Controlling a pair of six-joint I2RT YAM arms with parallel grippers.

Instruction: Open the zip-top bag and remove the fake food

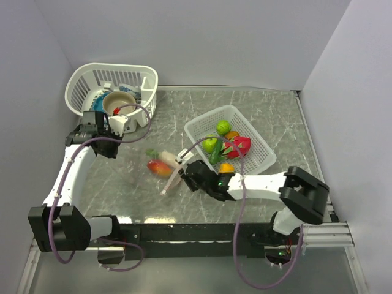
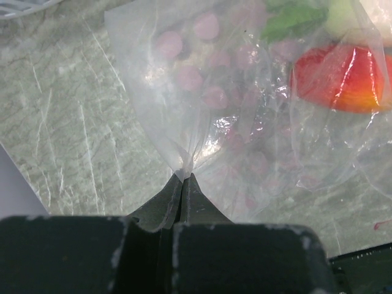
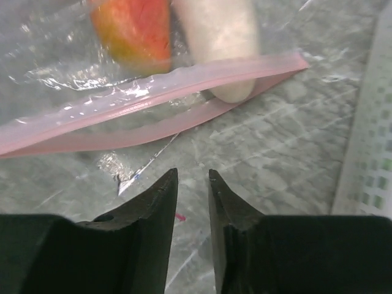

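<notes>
Left claw [image 2: 182, 182]: closed, pinching a gathered corner of the bag [image 2: 202, 98].
Right claw [image 3: 191, 177]: jaws slightly parted with nothing between them; it hovers over the table [image 1: 275, 116], just short of the zip strip [image 3: 153, 92].
Bag: clear and crumpled, lying on the grey marbled table between the two claws.
Zip strip: pale pink; its two halves stand apart at mid-length, and the mouth faces the right claw.
Food in bag: a red-orange piece [image 3: 138, 30] lies beside a white piece [image 3: 220, 37], whose end sits in the parted mouth. A green leaf [image 2: 294, 18] shows at the top of the left wrist view. Pink round blurs show through the plastic; what they are cannot be told.
Near basket [image 1: 252, 133]: white, just right of the bag; it holds green balls [image 1: 222, 127], a red piece [image 1: 240, 147] and an orange ball [image 1: 227, 167].
Far basket [image 1: 82, 89]: white, at rear left behind the left claw; it holds a tan bowl [image 1: 118, 103] and a blue plate [image 1: 98, 101].
</notes>
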